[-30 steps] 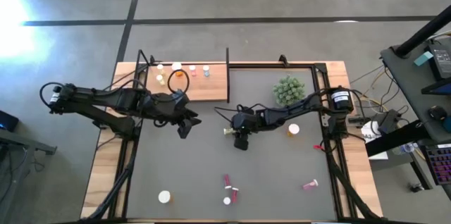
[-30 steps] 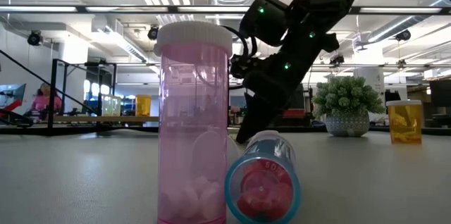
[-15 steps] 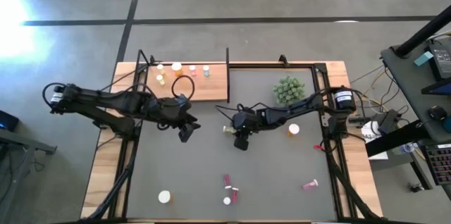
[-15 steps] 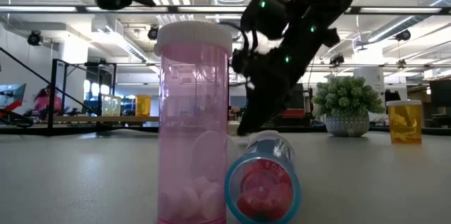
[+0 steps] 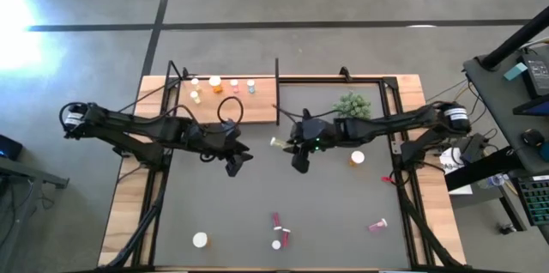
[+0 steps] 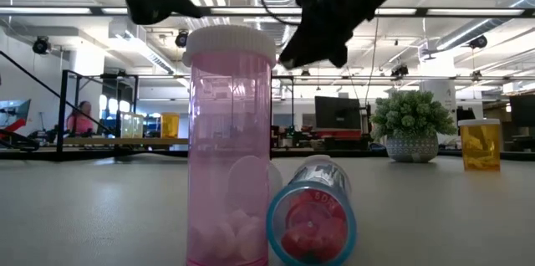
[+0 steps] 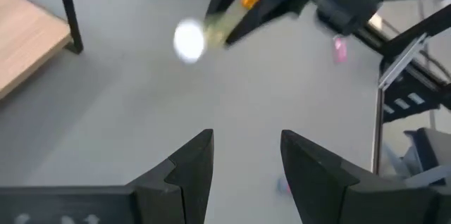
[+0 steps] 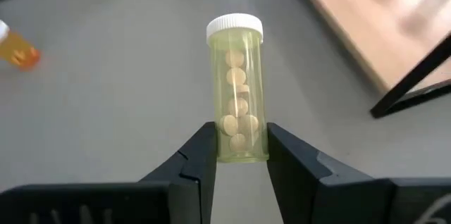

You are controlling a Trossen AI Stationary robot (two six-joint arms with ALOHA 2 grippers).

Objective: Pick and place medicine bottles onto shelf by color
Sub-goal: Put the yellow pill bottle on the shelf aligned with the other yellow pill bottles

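My right gripper (image 8: 239,138) is shut on a yellowish medicine bottle (image 8: 237,86) with a white cap, held above the middle of the grey mat (image 5: 279,143). My left gripper (image 5: 236,160) hovers open just to its left with nothing between the fingers (image 7: 246,157). The shelf (image 5: 244,103), a light-wood board with a black post (image 5: 276,74), lies at the far left. Several small bottles (image 5: 214,84) stand on it. Loose bottles lie on the mat: an orange one (image 5: 357,158), pink ones (image 5: 377,224) (image 5: 276,220) and a white one (image 5: 200,239). My right gripper pinches the yellowish bottle's bottom end (image 8: 239,150) between its two fingers (image 8: 201,160), one on each side of the round wall. The fingers come from the table's right, slanting down, and lie along the bottle. Its capped end (image 8: 235,27) sticks out ahead, clear of the mat.
A green bushy plant (image 5: 352,106) stands at the far right of the mat. In the low view a pink bottle (image 6: 230,145) stands upright near the front edge, and another (image 6: 312,216) lies on its side beside it. Black frame rails (image 5: 399,136) run along the mat's sides.
My right gripper has risen from the mat and drawn a little toward the far edge, carrying the yellowish bottle, which now hangs clear of the mat. My left gripper has sunk slightly and drifted toward the table's right, still open.
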